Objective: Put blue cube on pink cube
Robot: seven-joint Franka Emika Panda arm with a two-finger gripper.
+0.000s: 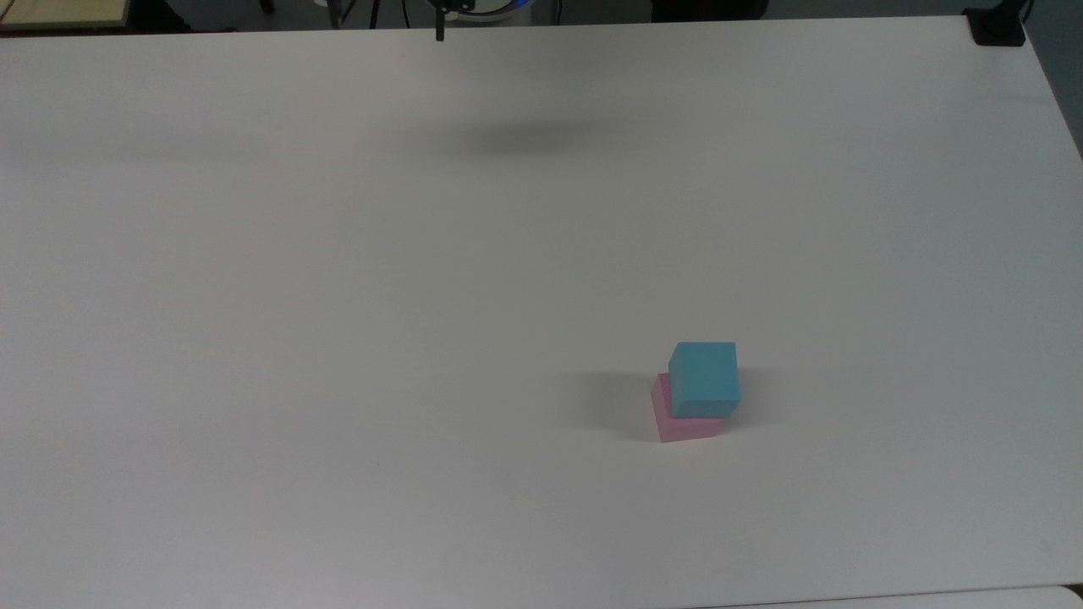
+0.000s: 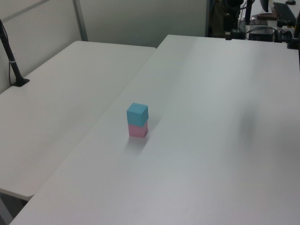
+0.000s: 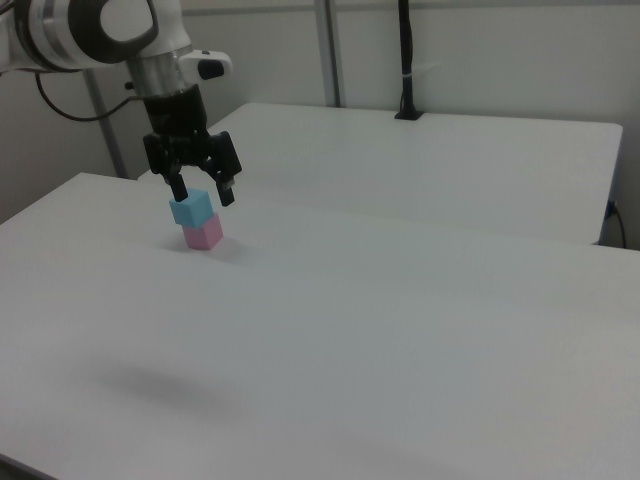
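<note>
Already the blue cube [image 1: 705, 378] sits on the pink cube [image 1: 682, 425], nudged slightly toward one o'clock in the top view, at about four o'clock on the white counter [image 1: 338, 338]. Nearer the camera in the right view, the end effector [image 3: 201, 191] hangs empty with fingers spread. Stacking looks done; nothing seems left.

White arm [image 3: 150, 35], grey joint bands, black cable; black two-finger end effector [image 3: 204, 192] (linkage-style).
</note>
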